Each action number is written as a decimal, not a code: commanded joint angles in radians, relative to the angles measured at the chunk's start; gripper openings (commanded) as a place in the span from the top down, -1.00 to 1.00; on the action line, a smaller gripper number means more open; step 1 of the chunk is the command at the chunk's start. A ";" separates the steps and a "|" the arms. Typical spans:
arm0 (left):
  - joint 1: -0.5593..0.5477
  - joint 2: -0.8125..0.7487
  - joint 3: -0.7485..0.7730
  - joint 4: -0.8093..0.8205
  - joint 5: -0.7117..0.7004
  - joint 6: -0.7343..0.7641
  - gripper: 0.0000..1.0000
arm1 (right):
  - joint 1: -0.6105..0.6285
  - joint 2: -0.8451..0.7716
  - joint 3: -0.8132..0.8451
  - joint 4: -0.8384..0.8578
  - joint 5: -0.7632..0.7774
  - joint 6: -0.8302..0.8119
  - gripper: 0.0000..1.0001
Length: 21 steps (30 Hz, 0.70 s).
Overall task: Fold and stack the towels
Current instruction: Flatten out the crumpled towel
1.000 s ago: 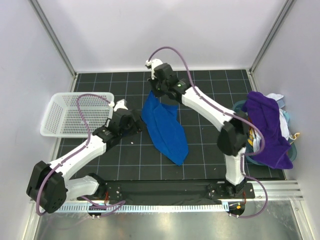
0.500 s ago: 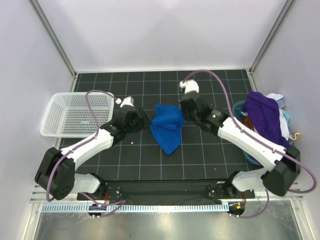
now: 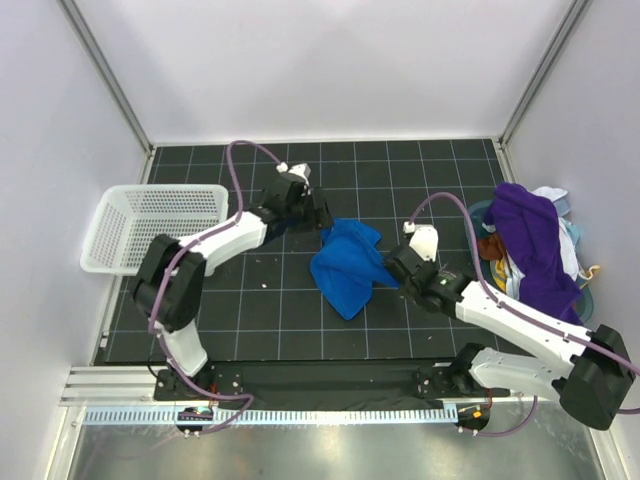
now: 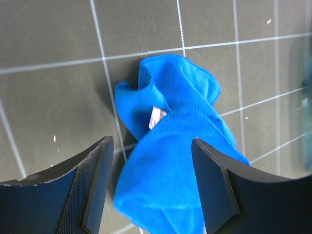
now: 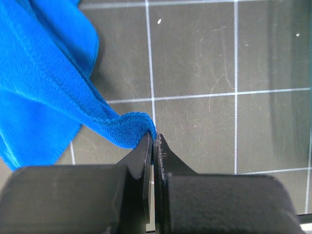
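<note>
Right gripper [image 5: 153, 139] is pinching the hem of the blue towel [image 3: 348, 265] between fully closed jaws. Left gripper [image 4: 151, 142] is hovering over the same towel's far end with its jaws standing wide apart, gripping nothing.

Across the black gridded table [image 3: 260, 310], no folded towel is showing and no stack is forming, so the task is looking barely begun. A white perforated basket [image 3: 160, 190] is sitting at the left edge, well apart from the cloths. At the right edge, the purple towel [image 3: 530, 255] is lying draped in a loose heap over other items. In the middle of the table, the blue towel is lying bunched and creased rather than spread flat. Pale cloth [image 3: 572, 240] is peeking out beneath the purple one; it may be the white towel, though too little is showing to be sure.

Flattening, folding and stacking all the towels are waiting to be done.
</note>
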 commanded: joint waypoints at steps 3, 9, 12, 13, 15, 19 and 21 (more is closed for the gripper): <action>-0.003 0.103 0.124 -0.062 0.063 0.125 -0.37 | 0.006 -0.012 0.041 -0.016 0.101 0.095 0.98; -0.008 0.148 0.210 -0.084 0.100 0.213 -0.36 | 0.004 0.017 0.037 -0.003 0.134 0.108 0.98; -0.009 0.180 0.233 -0.094 0.156 0.248 -0.35 | -0.011 0.035 0.040 -0.003 0.144 0.103 0.98; -0.017 0.191 0.240 -0.094 0.170 0.262 -0.35 | -0.019 0.040 0.041 -0.003 0.142 0.101 0.98; -0.026 0.201 0.250 -0.107 0.158 0.279 -0.35 | -0.024 0.045 0.043 0.006 0.141 0.095 0.98; -0.054 0.241 0.308 -0.144 0.118 0.325 -0.34 | -0.030 0.048 0.050 0.014 0.136 0.086 0.98; -0.057 0.254 0.327 -0.154 0.095 0.348 -0.34 | -0.031 0.051 0.057 0.012 0.139 0.083 0.98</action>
